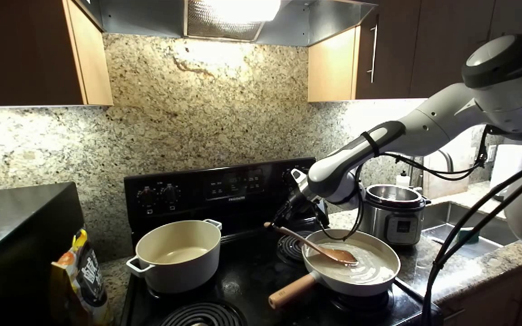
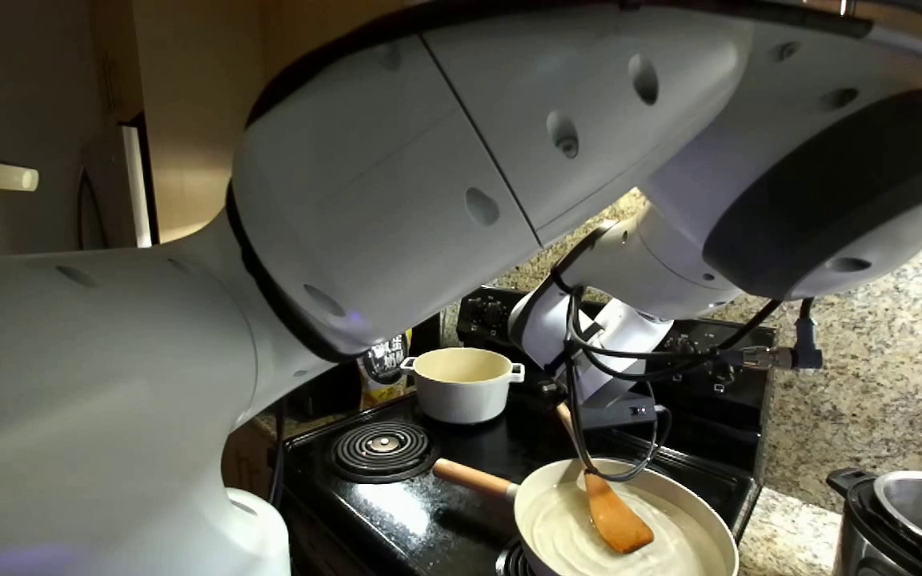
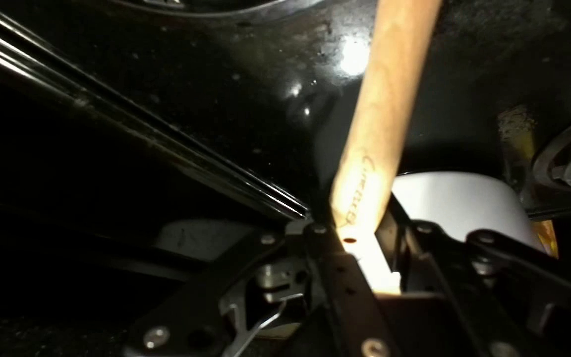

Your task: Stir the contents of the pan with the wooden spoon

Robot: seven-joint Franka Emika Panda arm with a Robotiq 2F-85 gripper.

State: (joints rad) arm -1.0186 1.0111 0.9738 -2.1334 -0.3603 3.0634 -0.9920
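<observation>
- Wrist view: the gripper [image 3: 360, 228] is pinching the spoon [image 3: 383, 114] close to the end of its handle, jaws pressing in from both sides and standing only as far apart as the wood is thick.
- The spoon is slanting down over the rim of the pan [image 1: 349, 287]; whether it is touching that rim, I am not managing to tell.
- Its bowl [image 2: 617, 516] is lying inside the pan, meeting the pale contents [image 2: 561, 532]. How deep it is dipping is not showing.
- The pan is sitting on the stove [image 1: 252, 274], with the arm [image 1: 417, 127] reaching in from above.
- Done, as I am reading it: the spoon is secured, and its bowl is in place among the contents. Nothing about getting the tool ready is looking unfinished.
- Under way, I am guessing: the stirring itself. Curved streaks are running across the contents in both exterior views, hinting that some turns are already made, though part of that is surely glare.
- Left, probably: more sweeps round the pan, reaching whatever is lying away from the bowl. Nothing is telling me how many are wanted, so I am putting this around mid-task.
- Apart from all this, the pot [image 1: 184, 271] is standing across the stove, and the cooker [image 1: 399, 217] is waiting beside it, neither taking part.
</observation>
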